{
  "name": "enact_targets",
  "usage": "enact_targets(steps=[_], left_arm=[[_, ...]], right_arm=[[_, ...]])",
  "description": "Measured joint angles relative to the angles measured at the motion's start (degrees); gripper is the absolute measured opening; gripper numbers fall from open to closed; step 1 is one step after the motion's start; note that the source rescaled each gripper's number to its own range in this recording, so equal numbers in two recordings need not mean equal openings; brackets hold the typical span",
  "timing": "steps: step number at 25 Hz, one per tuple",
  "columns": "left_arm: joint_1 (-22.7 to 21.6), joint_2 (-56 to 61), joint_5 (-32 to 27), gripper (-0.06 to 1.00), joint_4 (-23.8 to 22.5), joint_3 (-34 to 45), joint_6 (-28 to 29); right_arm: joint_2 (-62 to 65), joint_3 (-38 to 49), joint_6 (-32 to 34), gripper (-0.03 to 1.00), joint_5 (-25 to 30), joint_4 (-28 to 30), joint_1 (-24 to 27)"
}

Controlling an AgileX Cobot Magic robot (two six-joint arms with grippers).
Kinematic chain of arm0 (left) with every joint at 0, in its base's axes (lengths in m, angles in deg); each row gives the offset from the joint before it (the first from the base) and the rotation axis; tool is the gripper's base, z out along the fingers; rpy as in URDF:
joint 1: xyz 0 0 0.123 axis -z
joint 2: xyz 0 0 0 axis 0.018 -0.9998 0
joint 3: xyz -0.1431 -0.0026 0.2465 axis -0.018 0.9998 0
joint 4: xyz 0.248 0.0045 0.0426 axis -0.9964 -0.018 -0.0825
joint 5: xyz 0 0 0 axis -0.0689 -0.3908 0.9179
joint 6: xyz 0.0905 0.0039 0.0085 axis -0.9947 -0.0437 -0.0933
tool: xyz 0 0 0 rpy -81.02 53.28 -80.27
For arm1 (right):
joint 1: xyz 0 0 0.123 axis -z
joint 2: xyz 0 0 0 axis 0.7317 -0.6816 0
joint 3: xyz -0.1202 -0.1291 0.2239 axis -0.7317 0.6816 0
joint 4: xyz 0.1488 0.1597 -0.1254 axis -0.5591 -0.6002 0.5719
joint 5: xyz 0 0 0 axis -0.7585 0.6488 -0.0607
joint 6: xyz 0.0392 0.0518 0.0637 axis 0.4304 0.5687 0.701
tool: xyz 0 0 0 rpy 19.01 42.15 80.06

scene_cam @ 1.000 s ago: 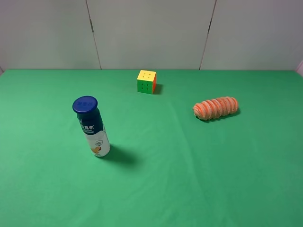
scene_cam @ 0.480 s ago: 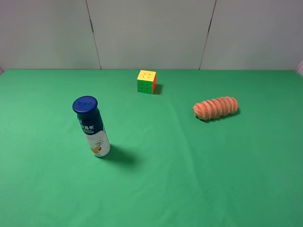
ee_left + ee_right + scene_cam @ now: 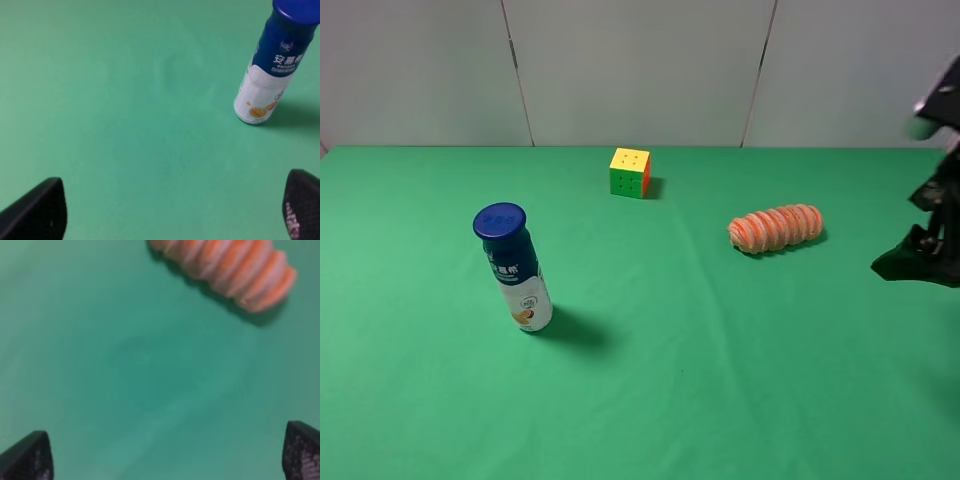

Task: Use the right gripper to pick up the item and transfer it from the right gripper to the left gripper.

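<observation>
my right claw (image 3: 162, 457) hung wide open and empty over the green cloth (image 3: 720, 380). the item (image 3: 225, 267) lay flat ahead of its tips, well apart. my left claw (image 3: 167, 210) gaped empty too, with the bottle (image 3: 272, 65) upright ahead.

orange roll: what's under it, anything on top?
Under the orange roll: only the green cloth, with a thin shadow at its edge. On top: nothing; the right gripper is off to one side, jaws open, not touching it. Its underside itself is hidden.
</observation>
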Motion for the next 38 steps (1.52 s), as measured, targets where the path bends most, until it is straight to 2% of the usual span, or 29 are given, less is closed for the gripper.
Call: enact_targets(steps=[7, 12, 24, 32, 38], left_arm=[[0.00, 0.00, 0.00, 1.00, 0.00, 0.00, 0.00], [0.00, 0.00, 0.00, 1.00, 0.00, 0.00, 0.00], [0.00, 0.00, 0.00, 1.00, 0.00, 0.00, 0.00], [0.00, 0.00, 0.00, 1.00, 0.00, 0.00, 0.00], [0.00, 0.00, 0.05, 1.00, 0.05, 0.00, 0.00]], right_arm=[[-20.09, -13.18, -16.38, 1.00, 1.05, -2.63, 0.00], [-28.16, -20.53, -21.69, 1.00, 1.12, -1.88, 0.00], [-36.76, -23.53, -26.80, 1.00, -6.71, -0.55, -2.06], [-41.46, -29.36, -27.10, 1.00, -4.76, -0.49, -3.24], [-44.54, -30.29, -27.10, 1.00, -4.42, 0.26, -3.51]])
